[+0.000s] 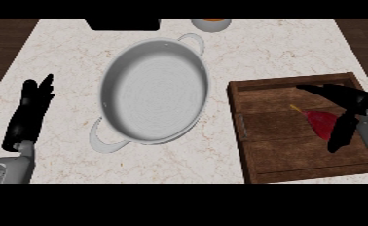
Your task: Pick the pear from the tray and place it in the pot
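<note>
The right hand [343, 107] hovers with spread fingers directly above the red pear [322, 122], whose stem points up-left; the pot [154, 91] lies far to its left.

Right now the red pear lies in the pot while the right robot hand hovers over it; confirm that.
Wrong in one respect: the head view shows the pear lying on the wooden tray, not in the pot, which holds nothing. The right robot hand does hover over it.
</note>
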Controlling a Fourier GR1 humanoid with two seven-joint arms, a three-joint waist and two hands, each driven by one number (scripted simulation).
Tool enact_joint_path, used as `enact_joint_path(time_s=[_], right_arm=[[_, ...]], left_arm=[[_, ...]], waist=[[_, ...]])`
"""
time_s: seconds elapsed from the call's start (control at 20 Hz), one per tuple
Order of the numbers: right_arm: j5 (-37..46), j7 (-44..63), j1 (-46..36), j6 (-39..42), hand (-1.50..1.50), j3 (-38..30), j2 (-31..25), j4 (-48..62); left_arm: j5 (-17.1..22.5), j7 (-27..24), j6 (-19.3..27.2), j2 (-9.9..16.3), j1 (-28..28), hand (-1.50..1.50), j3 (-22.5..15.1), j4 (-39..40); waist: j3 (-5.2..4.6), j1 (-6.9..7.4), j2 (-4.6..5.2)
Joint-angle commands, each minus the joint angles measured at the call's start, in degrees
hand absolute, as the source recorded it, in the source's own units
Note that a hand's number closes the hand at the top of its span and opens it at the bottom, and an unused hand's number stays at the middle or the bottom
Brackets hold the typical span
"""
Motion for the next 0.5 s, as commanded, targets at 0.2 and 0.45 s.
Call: enact_joint_path(time_s=[0.2, 0.45], right_arm=[[3.8, 0.8, 2.1, -1.9, -1.5, -2.1, 6.1, 0.8], [8.7, -10.6, -1.9, -2.7, -1.5, -2.4, 2.8, 12.2]], left_arm=[[-1.8, 0.8, -1.5, -1.3, 1.8, 0.0, 1.6, -2.1], [-2.3, -1.1, -3.3, -2.0, -0.5, 0.0, 2.6, 0.5]], waist=[[0.0, -0.06, -0.04], [0.01, 0.1, 0.07]])
